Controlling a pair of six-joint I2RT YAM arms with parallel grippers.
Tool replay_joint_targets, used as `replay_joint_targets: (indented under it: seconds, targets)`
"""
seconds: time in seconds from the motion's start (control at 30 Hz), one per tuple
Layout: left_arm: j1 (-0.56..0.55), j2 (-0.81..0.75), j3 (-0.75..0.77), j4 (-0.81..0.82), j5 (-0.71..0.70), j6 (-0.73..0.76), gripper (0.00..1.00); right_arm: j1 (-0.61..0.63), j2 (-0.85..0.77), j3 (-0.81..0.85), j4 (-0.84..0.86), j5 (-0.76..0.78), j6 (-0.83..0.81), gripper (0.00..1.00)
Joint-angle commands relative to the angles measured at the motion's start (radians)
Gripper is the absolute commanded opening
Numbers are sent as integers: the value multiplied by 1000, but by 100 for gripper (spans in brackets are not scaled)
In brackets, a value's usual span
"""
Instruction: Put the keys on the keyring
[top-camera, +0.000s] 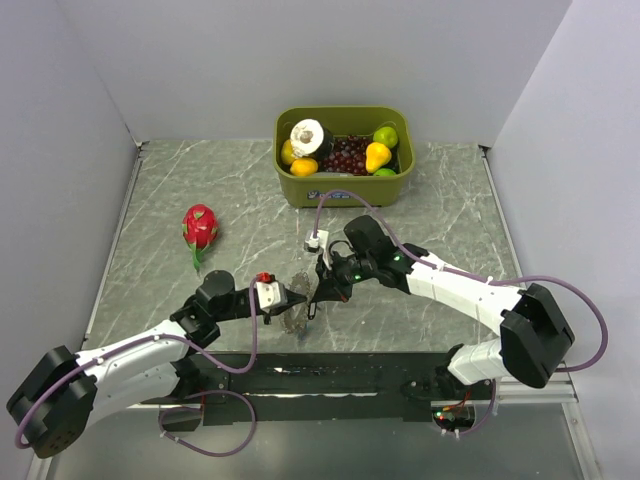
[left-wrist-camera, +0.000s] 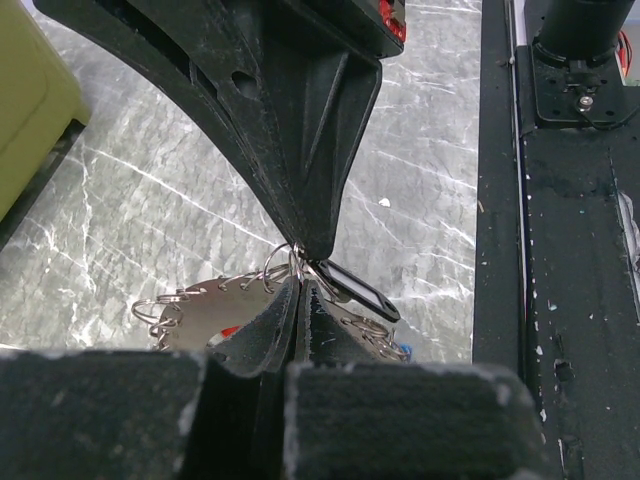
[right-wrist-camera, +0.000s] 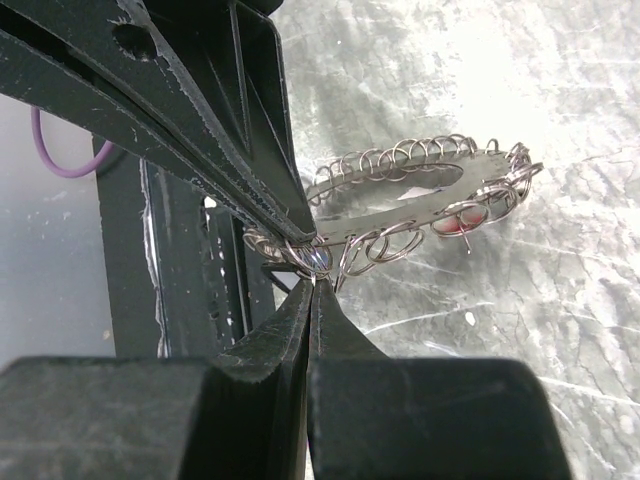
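Grey marble bench (top-camera: 180, 200), front centre: keyring (right-wrist-camera: 420, 195) held off surface btwn both arms. Left pincer (left-wrist-camera: 298, 287) & right pincer (right-wrist-camera: 315, 280) each clenched on its looped rim, tips nearly touching; black key (left-wrist-camera: 355, 290) hangs there.

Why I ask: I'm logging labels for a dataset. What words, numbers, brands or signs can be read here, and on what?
No text can be read in any view.
black key tag: dark face, nothing legible.
keyring: bare metal, no marking visible.
green bin: no label on the wall that shows.
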Motion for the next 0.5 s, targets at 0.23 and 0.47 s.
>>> replay_joint_targets:
  seconds: [0.23,0.47]
  targets:
    - [-6,-86,-46,188,26,-13,1,-4,-14,-13,36,-5,3,0]
    - [-8,-82,-46,199,43,-13,1,-7,-39,-16,38,-17,8,10]
